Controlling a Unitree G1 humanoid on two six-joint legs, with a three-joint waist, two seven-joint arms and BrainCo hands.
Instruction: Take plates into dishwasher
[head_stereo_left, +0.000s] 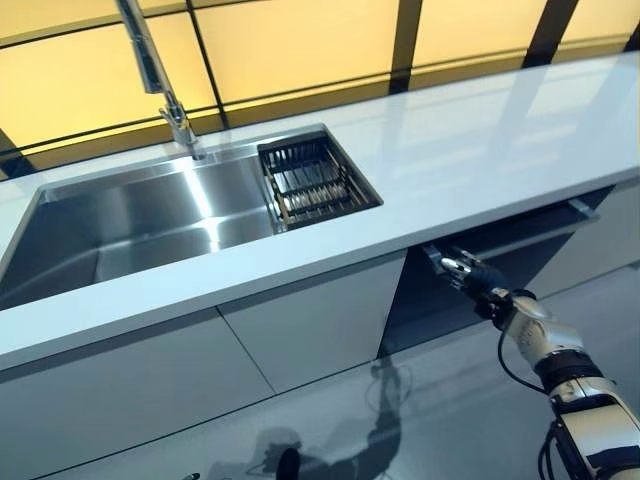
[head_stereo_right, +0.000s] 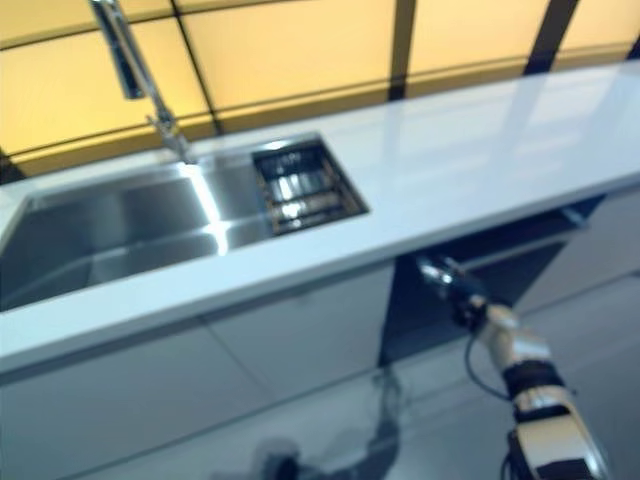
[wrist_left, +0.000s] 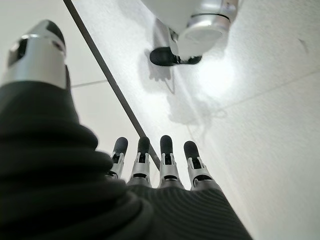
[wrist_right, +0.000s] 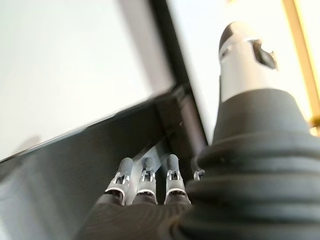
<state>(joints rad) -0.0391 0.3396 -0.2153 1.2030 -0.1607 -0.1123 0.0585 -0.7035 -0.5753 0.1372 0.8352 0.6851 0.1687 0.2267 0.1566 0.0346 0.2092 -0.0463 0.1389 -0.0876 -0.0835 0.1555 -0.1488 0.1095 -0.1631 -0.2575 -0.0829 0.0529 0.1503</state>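
The right hand (head_stereo_left: 468, 274) reached under the front edge of the white desk (head_stereo_left: 480, 150), at the top of the dark dishwasher door (head_stereo_left: 520, 248), which looked slightly ajar at its upper edge. In the right wrist view its fingers (wrist_right: 145, 177) were stretched out straight and relaxed, holding nothing, with the dark door panel just beyond their tips and the thumb (wrist_right: 245, 55) standing apart; whether the tips already touched the door could not be told. The left hand (wrist_left: 150, 170) hung low beside the cabinet fronts, and its fingers (wrist_left: 167, 155) were likewise straight and empty, pointing along the pale floor (wrist_left: 260, 125). No plates showed in any view: neither hand carried one, the desk above the right hand's fingers lay bare, and the steel sink (head_stereo_left: 140, 230), well away from those fingers beyond the desk's edge, showed only a dark wire basket (head_stereo_left: 312, 180) in its end compartment beneath the faucet (head_stereo_left: 155, 75). Judged from this, the task stood at its very start: the dishwasher apparently had yet to be pulled fully open, and finding the plates, lifting them and setting them into the rack all remained to be done. Where the plates were could not be told from these views.
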